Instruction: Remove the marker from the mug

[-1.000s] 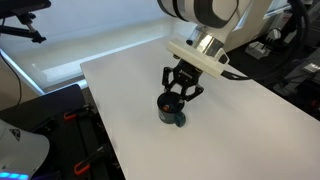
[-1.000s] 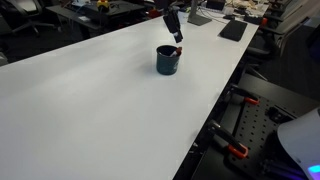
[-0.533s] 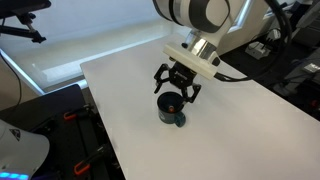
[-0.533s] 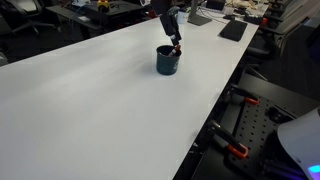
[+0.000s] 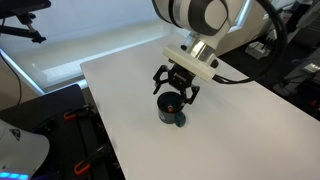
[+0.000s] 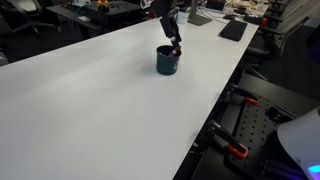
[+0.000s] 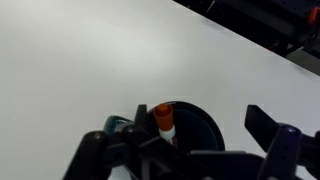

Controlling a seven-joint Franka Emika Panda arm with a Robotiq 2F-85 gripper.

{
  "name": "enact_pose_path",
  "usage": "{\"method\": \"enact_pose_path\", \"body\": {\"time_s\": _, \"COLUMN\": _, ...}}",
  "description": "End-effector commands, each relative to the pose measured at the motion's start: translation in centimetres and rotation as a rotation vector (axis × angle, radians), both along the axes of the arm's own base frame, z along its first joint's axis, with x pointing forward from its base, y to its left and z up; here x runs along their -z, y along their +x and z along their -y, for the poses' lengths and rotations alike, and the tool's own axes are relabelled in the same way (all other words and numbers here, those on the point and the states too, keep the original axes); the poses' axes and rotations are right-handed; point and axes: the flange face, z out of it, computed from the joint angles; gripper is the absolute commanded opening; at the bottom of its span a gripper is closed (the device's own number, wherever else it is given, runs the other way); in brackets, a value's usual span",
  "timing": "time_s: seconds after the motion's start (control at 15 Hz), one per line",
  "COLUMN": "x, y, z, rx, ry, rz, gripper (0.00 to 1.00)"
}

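Newly spread, the hand [image 5: 174, 96] hovers released over the mug [image 5: 172, 113] holding the marker [image 7: 163, 120].

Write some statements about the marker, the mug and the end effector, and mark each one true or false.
1. The marker stands in the mug. True.
2. The end effector is shut on the marker. False: its jaws stand wide apart in the wrist view, and the marker is not clamped.
3. The mug lies on its side. False: it stands upright on the table.
4. The marker's orange end points up out of the mug. True.
5. The end effector is off beside the mug, touching the table. False: it hangs right over the mug.
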Motion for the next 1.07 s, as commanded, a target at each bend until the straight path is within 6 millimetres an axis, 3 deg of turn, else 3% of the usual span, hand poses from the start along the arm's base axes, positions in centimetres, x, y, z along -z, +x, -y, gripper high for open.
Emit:
{"method": "enact_pose_path", "body": {"time_s": 0.0, "x": 0.1, "y": -0.5, "z": -0.1, "rx": -0.001, "ry": 0.018, "rz": -0.001, "gripper": 1.00}}
{"method": "enact_pose_path", "body": {"time_s": 0.87, "x": 1.1, "y": -1.3, "z": 0.6, "rx": 0.011, "ry": 0.039, "rz": -0.008, "gripper": 0.98}}
{"method": "enact_pose_path", "body": {"time_s": 0.93, "x": 1.2, "y": -1.4, "z": 0.6, "rx": 0.011, "ry": 0.042, "rz": -0.008, "gripper": 0.91}}
{"method": "enact_pose_path", "body": {"time_s": 1.0, "x": 1.3, "y": -1.5, "z": 0.7, "rx": 0.012, "ry": 0.044, "rz": -0.008, "gripper": 0.74}}
